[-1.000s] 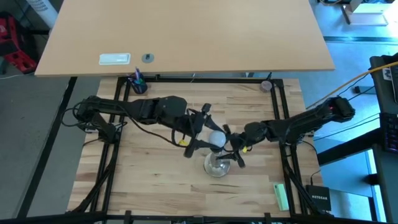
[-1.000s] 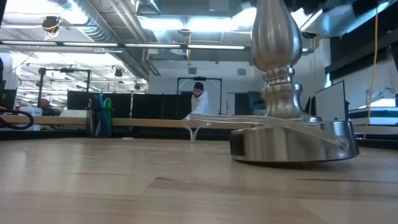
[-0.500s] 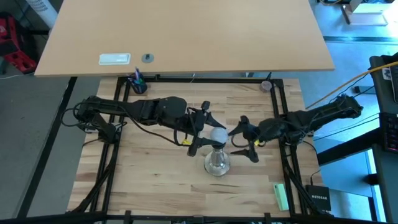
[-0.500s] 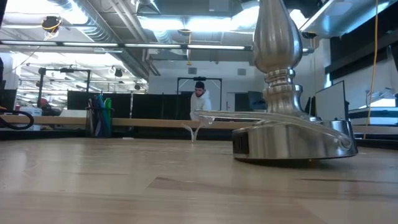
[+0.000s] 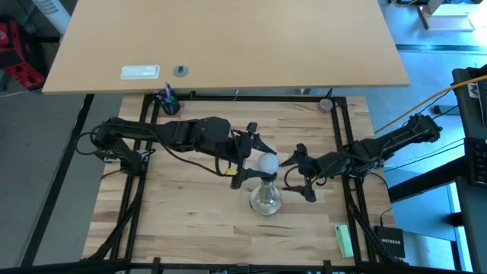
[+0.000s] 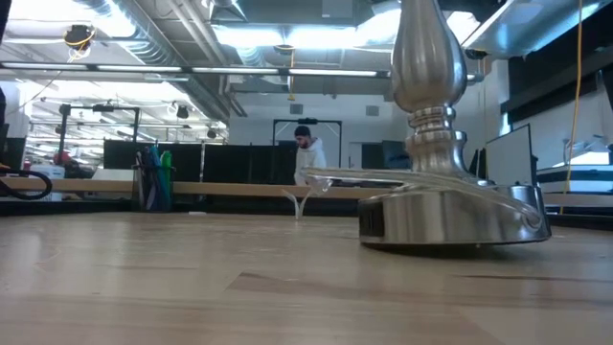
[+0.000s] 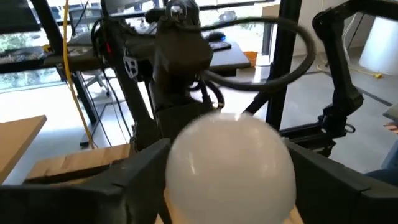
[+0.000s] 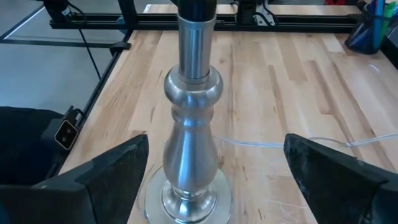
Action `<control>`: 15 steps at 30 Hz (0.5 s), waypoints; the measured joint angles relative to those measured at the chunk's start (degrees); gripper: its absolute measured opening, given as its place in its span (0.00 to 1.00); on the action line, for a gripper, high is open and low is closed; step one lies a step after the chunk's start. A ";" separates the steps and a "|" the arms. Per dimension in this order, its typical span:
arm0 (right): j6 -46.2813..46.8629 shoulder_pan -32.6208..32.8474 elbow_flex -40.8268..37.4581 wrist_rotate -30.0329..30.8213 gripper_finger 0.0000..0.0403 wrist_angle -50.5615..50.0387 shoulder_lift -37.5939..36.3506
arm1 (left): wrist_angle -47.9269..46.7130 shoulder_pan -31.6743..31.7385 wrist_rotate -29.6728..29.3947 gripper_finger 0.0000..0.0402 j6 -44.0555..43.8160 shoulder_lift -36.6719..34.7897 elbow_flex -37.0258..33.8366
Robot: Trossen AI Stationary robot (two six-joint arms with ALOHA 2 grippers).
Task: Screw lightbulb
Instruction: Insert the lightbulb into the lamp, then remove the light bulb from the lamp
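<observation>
The white lightbulb (image 5: 267, 164) sits at the top of the silver stand (image 5: 265, 199), whose round base rests on the wooden table. The bulb's globe (image 7: 229, 169) fills the lower middle of my left wrist view. My left gripper (image 5: 248, 160) reaches in from the table's left, open, one finger on each side of the globe. My right gripper (image 5: 304, 173) stands open a short way to the stand's right. Its fingers stop short of the stand's stem (image 8: 191, 146). The low view shows the stand's base (image 6: 450, 220) and stem but not the bulb. My left gripper's fingers (image 7: 134, 180) come level from the table's left and stand close on either side of the bulb's globe (image 7: 180, 177). I cannot tell whether they touch it.
A clear cord (image 8: 323, 146) runs from the stand across the table. A green object (image 5: 344, 240) lies near the front right corner and a cup of pens (image 5: 169, 103) stands at the far left. A person (image 6: 306, 153) stands in the room behind.
My right gripper has opened and drawn back from the stand's stem toward the table's right edge. The stand's base has shifted slightly on the table.
</observation>
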 joint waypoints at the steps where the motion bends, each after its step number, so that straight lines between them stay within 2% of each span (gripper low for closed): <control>1: 0.00 0.00 -0.02 -0.02 0.93 0.00 0.00 | -0.79 0.01 -0.05 0.72 0.06 0.05 -0.05; 6: 0.00 -0.02 -0.04 0.00 0.93 0.09 0.02 | -2.27 0.02 -0.19 0.78 0.56 -0.43 -0.50; 10: 0.00 -0.04 -0.08 0.00 0.93 0.37 0.02 | -0.80 0.02 -0.24 0.78 -0.50 -2.00 0.03; 15: 0.00 -0.04 -0.08 0.00 0.93 0.44 0.05 | -3.31 -0.32 -0.22 0.77 -0.51 -1.47 -0.23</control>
